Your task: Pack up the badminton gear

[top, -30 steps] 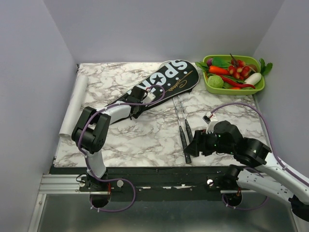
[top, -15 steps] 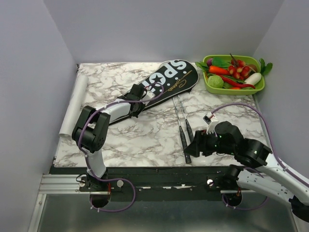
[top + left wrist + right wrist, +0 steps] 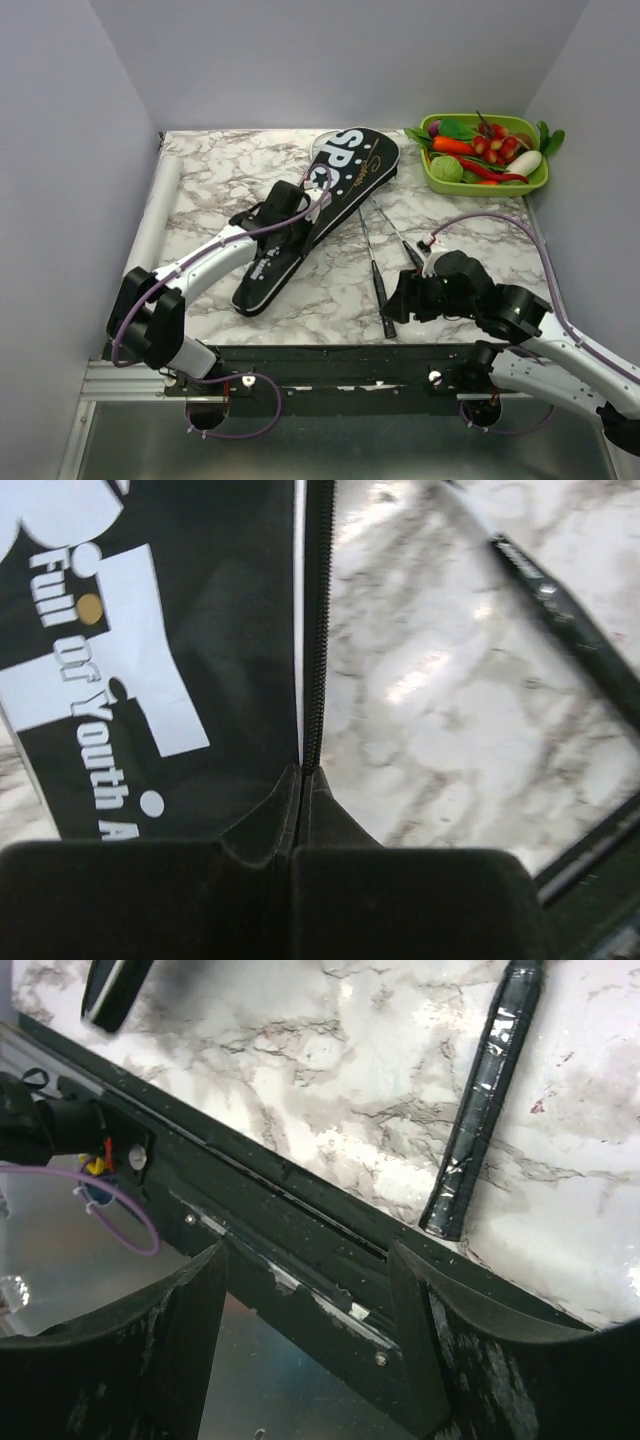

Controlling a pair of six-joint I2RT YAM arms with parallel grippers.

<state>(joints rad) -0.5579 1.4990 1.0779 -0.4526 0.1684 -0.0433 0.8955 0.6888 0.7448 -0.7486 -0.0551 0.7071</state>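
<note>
Two grippers | left gripper (image 3: 298, 815) pinching cover (image 3: 200, 630) edge | right gripper (image 3: 305, 1300) open near racket handle (image 3: 480, 1120)

This looks like a robot test lab. Plain grey walls (image 3: 330, 60) box in a marble table (image 3: 325, 290). The left arm (image 3: 205, 262) and right arm (image 3: 560, 350) are bolted to a metal rail (image 3: 120, 378) at its near edge.

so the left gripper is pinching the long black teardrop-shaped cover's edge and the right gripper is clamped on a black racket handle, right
One thing is wrong: the right gripper is open and empty, the black racket handle lying free ahead of it, as the right wrist view shows. The left gripper does pinch the long black teardrop-shaped cover at its edge.
</note>
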